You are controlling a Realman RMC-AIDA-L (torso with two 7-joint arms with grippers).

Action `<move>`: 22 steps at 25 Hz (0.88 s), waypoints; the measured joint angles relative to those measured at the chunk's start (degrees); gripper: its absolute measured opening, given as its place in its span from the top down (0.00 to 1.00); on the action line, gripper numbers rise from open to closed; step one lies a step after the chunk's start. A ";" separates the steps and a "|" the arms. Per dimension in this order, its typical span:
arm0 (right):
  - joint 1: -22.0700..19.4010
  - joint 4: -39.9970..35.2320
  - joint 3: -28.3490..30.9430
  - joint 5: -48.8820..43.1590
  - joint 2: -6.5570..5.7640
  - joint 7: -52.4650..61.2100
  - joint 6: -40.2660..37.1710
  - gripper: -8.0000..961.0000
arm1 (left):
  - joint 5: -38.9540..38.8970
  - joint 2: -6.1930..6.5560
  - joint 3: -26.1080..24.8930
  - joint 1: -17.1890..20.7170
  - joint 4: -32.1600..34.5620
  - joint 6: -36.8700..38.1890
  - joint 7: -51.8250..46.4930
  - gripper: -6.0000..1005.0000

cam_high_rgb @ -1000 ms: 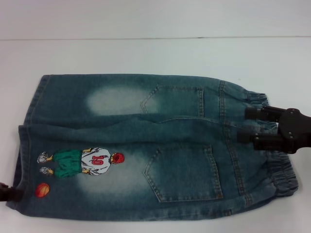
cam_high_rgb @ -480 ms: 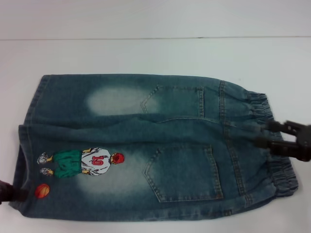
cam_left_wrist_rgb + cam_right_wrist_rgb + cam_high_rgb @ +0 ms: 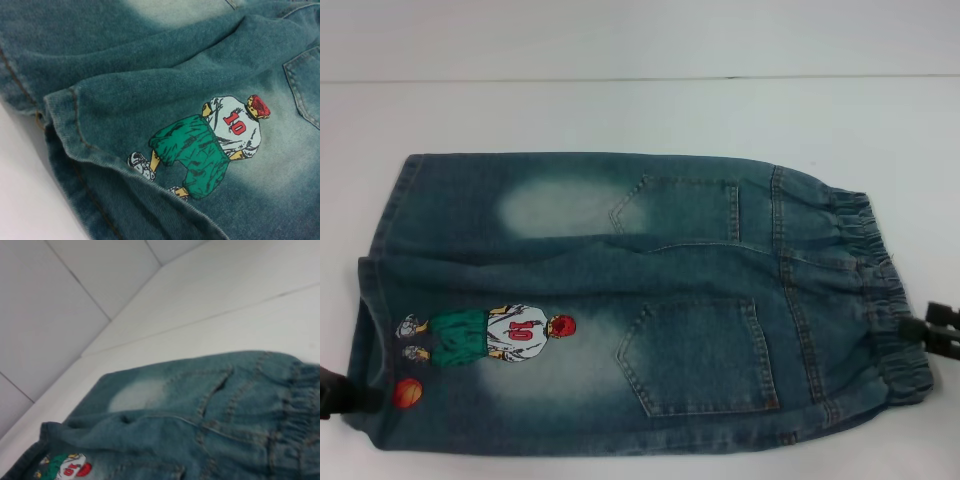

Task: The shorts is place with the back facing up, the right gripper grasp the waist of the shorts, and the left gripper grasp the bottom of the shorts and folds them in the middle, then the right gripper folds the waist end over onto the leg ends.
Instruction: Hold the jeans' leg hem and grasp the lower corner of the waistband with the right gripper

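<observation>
Shorts (image 3: 620, 300) lie flat, unfolded on tabletop (image 3: 620, 110); your right gripper (image 3: 940, 333) & left gripper (image 3: 335, 393) sit at opposite ends for grasping — fingers' state: right open, left can't tell.

The worktop (image 3: 620, 110) was a plain white surface. The shorts (image 3: 620, 300) lay flat on it, back side up, with the waist of the shorts (image 3: 880, 290) toward 3 o'clock and the leg ends (image 3: 375, 300) toward 9 o'clock. Bare worktop showed at 12 o'clock of the garment, and narrow strips showed along 6 o'clock.
</observation>
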 joint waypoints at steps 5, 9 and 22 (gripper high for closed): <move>-1.51 0.80 0.05 -1.72 0.01 0.36 1.06 0.09 | 0.00 -0.39 0.00 -0.04 -0.57 -0.26 -0.02 0.98; -1.65 1.27 0.07 -3.09 0.47 0.29 1.73 0.10 | 0.00 -0.41 0.00 -0.16 -0.77 -0.22 -0.17 0.97; -1.38 3.02 -0.66 -3.48 0.71 -0.92 1.27 0.12 | 0.03 -0.46 0.00 -0.29 -0.92 -0.24 -0.30 0.97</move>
